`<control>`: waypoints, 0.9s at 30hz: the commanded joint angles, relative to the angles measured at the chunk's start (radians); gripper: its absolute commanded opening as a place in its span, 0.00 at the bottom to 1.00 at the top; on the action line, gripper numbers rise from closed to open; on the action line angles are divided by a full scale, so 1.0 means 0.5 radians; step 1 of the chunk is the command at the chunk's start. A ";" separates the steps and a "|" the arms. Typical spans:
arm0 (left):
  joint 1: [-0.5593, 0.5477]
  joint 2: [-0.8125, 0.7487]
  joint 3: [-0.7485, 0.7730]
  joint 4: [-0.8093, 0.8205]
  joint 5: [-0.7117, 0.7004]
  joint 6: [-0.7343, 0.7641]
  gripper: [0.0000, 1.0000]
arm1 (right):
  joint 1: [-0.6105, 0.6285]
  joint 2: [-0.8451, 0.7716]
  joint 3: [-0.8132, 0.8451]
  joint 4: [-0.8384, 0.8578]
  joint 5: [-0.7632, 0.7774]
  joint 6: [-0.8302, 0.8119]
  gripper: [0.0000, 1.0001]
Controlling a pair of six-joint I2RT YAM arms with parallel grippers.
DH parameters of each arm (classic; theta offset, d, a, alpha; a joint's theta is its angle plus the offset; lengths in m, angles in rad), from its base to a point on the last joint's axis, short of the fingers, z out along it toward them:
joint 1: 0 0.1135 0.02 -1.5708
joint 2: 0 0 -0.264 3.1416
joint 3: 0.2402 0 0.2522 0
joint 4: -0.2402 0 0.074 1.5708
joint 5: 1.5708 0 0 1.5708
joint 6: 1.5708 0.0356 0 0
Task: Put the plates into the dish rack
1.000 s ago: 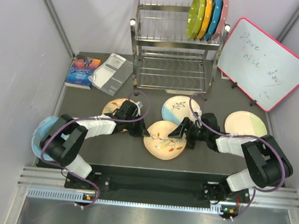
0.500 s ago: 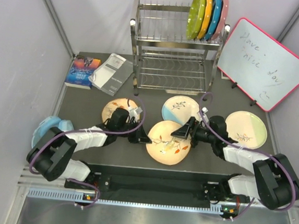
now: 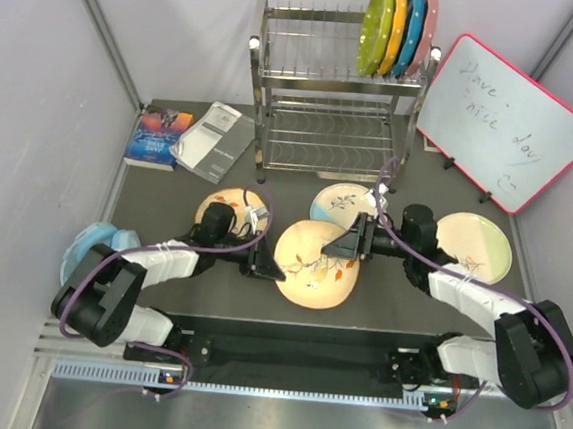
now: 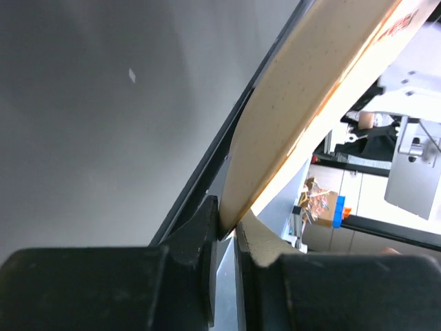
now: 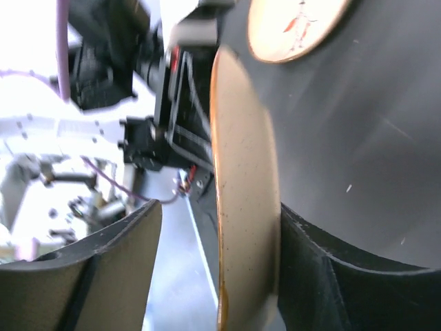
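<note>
At the back of the table stands the rack, with four coloured plates upright at the right end of its top tier. None of the painted plates is in it. In front of it three lie flat: the left plate partly under my left arm, the blue-half plate and the pale plate.

The centre plate sits between my two arms, tilted, with its left edge raised off the table. I judge this to be the pick-up of the first plate.

My left gripper is pinched tight on that plate's left rim. My right gripper straddles the opposite rim with its jaws apart; one finger seems to be against the plate and the other stands clear of it, so it has no grip yet.

Next I need the right jaws to clamp the rim. Then I can let the left go, stand the plate on edge and carry it back to a top-tier slot left of the coloured plates.
</note>
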 commanded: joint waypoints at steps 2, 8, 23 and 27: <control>0.106 -0.067 0.297 0.446 0.249 -0.007 0.00 | 0.186 -0.120 0.125 -0.340 -0.237 -0.413 0.54; 0.140 -0.095 0.331 0.332 0.264 0.045 0.00 | 0.204 -0.102 0.131 -0.396 -0.200 -0.508 0.48; 0.137 -0.101 0.365 0.139 0.270 0.165 0.00 | -0.099 -0.077 0.226 -0.163 -0.031 -0.303 0.39; 0.127 -0.083 0.362 0.139 0.261 0.168 0.00 | -0.136 -0.074 0.266 -0.120 -0.028 -0.253 0.38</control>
